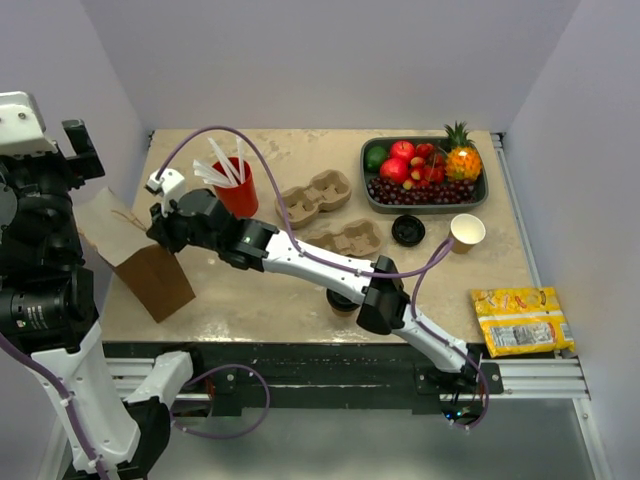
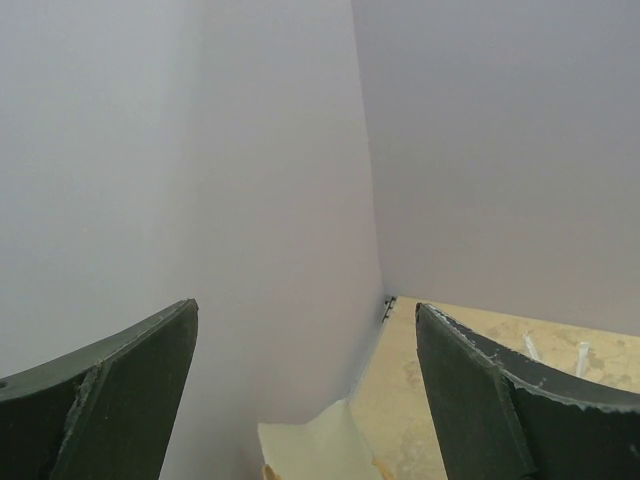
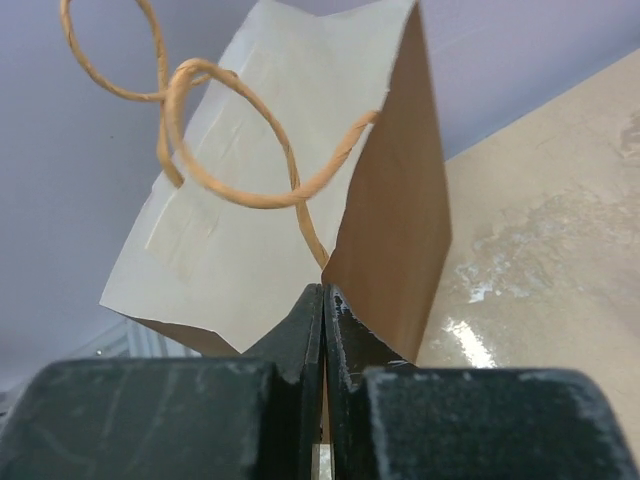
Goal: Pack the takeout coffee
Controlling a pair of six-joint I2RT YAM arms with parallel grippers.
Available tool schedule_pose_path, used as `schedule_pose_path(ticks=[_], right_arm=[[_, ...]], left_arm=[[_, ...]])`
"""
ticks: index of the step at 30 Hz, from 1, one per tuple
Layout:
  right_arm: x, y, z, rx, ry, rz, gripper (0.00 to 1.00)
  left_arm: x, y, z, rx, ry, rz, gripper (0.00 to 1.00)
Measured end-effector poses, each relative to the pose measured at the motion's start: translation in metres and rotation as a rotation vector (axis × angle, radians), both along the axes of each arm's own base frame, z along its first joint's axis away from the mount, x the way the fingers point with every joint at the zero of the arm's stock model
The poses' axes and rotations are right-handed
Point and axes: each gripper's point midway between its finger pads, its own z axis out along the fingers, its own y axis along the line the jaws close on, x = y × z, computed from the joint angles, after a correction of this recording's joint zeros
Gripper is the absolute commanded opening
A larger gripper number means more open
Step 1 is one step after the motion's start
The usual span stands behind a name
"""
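The takeout coffee (image 1: 342, 300) shows only as a dark lid edge on the table's near side, mostly hidden under my right arm's elbow. My right gripper (image 1: 162, 228) reaches across to the far left and is shut on the top edge of a brown paper bag (image 1: 140, 262). In the right wrist view the closed gripper (image 3: 323, 300) pinches the bag's (image 3: 270, 210) rim below its twine handle (image 3: 230, 150). My left gripper (image 1: 80, 150) is raised at the left edge, open and empty (image 2: 305, 400), facing the wall above the bag's top (image 2: 310, 445).
A loose black lid (image 1: 408, 231) and a lidless tan cup (image 1: 467, 232) lie right of centre. Two cardboard cup carriers (image 1: 315, 197) (image 1: 350, 240), a red cup of white utensils (image 1: 237, 187), a fruit tray (image 1: 480, 190) and yellow snack packets (image 1: 520, 320) are also on the table.
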Motion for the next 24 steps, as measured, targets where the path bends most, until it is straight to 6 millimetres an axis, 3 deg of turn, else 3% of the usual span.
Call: schedule_pose_path(ticks=[8,13,17,20,24], right_arm=[[-0.002,-0.025,0.018,-0.083,-0.151,0.035,0.00],[-0.018,-0.064,0.060,-0.106,-0.262,0.099,0.00],[-0.031,-0.093,0.080,-0.124,-0.351,0.141,0.00],[-0.035,-0.112,0.069,-0.175,-0.394,0.163,0.00],[-0.034,-0.127,0.031,-0.272,-0.400,0.200,0.00]], left_arm=[[0.002,-0.010,0.001,-0.012,-0.014,-0.056,0.93],[0.006,-0.020,-0.003,-0.005,-0.015,-0.117,0.93],[0.010,-0.029,-0.013,0.005,0.000,-0.173,0.93],[0.017,-0.040,-0.027,0.013,0.030,-0.238,0.92],[0.025,-0.065,-0.052,0.023,0.102,-0.388,0.91]])
